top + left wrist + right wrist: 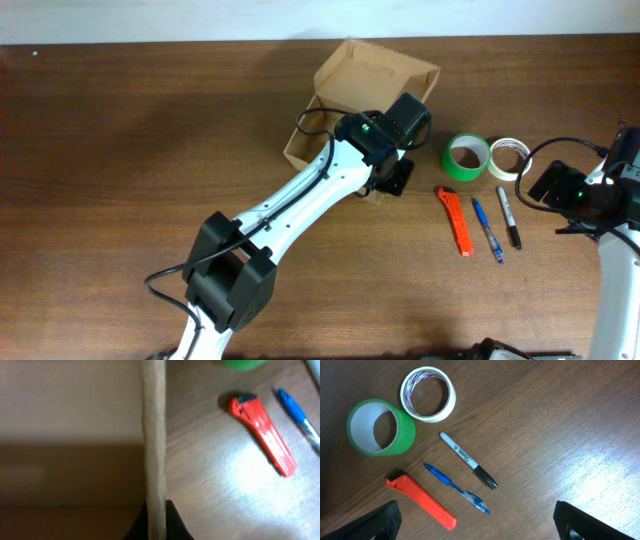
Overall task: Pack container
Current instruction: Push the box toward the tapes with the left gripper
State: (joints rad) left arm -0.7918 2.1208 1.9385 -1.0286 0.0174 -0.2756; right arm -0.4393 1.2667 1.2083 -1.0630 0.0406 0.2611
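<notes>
The container, a tan cardboard box [345, 95] with its flap lid open, stands at the back middle of the table. My left gripper [388, 180] is shut on the box's right wall; in the left wrist view that wall [154, 435] runs between my fingertips [157, 520]. My right gripper [560, 190] is open and empty at the right, above bare table [480, 527]. Near it lie a green tape roll [465, 158], a white tape roll [508, 157], a red utility knife [455, 220], a blue pen [487, 229] and a black marker [509, 216].
The loose items also show in the right wrist view: green roll [380, 427], white roll [427, 393], knife [422, 502], pen [455, 487], marker [467, 460]. The left arm stretches diagonally from the front left to the box.
</notes>
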